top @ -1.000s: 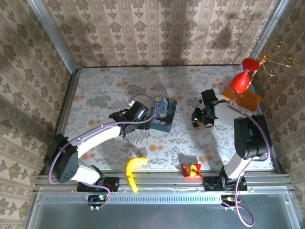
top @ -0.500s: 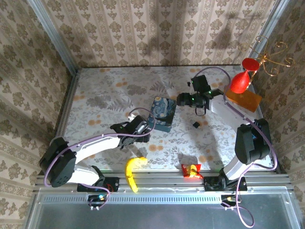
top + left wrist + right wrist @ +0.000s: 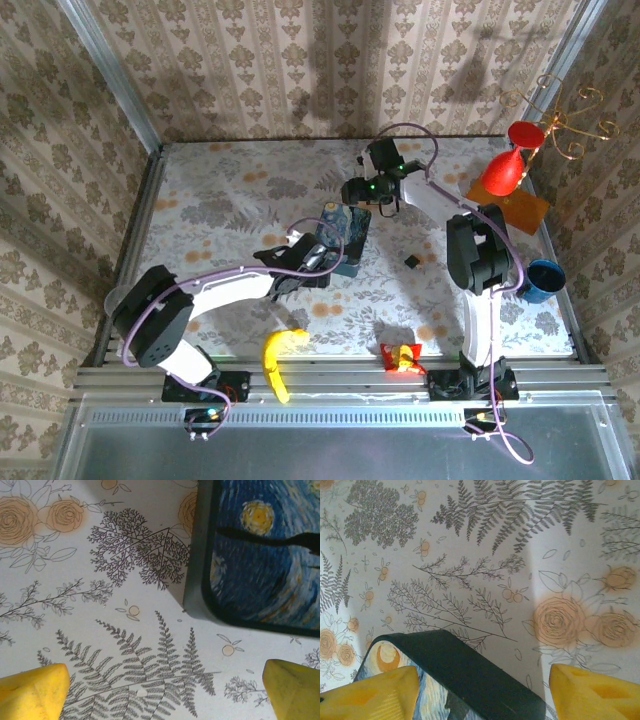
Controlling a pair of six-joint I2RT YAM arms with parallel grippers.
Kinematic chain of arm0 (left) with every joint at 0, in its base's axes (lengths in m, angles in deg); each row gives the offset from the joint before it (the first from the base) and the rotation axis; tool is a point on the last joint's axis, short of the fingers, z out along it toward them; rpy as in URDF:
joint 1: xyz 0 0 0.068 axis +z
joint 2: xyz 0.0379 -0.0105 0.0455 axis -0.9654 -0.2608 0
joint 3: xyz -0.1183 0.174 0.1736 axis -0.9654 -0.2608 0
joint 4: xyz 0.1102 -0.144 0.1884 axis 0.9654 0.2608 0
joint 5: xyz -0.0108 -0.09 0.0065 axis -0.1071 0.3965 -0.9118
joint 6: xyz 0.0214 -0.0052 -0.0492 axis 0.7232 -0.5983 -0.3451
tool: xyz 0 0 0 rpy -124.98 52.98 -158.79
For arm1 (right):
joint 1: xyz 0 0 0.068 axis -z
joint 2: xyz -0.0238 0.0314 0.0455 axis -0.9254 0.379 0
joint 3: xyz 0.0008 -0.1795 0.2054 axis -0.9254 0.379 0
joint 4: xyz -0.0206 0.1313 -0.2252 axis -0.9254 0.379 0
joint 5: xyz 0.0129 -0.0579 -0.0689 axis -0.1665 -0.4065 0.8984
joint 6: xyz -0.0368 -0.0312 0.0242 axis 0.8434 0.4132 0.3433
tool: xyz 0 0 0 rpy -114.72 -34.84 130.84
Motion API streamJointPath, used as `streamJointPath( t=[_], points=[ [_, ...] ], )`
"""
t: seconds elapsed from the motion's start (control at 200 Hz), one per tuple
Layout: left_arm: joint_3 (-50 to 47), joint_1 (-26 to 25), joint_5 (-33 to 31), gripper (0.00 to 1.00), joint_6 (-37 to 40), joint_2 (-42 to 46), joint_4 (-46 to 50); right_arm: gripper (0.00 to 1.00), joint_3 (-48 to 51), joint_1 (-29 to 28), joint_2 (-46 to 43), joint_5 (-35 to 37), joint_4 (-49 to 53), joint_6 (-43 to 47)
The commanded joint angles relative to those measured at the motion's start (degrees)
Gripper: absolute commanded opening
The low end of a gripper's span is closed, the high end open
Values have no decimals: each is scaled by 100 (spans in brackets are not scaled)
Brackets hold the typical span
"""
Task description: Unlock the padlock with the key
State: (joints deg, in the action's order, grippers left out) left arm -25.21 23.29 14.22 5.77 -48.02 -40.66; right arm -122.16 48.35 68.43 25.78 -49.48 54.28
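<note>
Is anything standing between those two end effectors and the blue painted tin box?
Nothing visible. The right end effector hangs open at the far corner of the tin box; the left end effector, open, faces the box's side across bare tablecloth. The padlock itself is too small to make out.

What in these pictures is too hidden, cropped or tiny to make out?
- Top view: small dark object right of the tin box, too tiny to identify.
- Top view: box's near-left corner, covered by the left gripper.
- Both wrist views: box cut off by frame edges.
</note>
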Motion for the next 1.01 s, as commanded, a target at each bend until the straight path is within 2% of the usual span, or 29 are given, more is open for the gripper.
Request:
streamJointPath(
  t=[0.0, 0.295, 0.76, 1.0],
  points=[
    [192, 187, 85, 100, 59, -207, -32, 66, -66, -5, 89, -359, 185, 66],
    [469, 628, 162, 100, 316, -543, 30, 55, 1272, -51, -528, -500, -468, -238],
    [1195, 1261, 416, 100, 770, -1017, -108, 55, 3199, -290, -1912, 156, -1223, -1544],
    [1285, 1307, 407, 100, 812, -1072, -70, 55, 3325, -334, -2081, 287, -1155, -1666]
  ],
)
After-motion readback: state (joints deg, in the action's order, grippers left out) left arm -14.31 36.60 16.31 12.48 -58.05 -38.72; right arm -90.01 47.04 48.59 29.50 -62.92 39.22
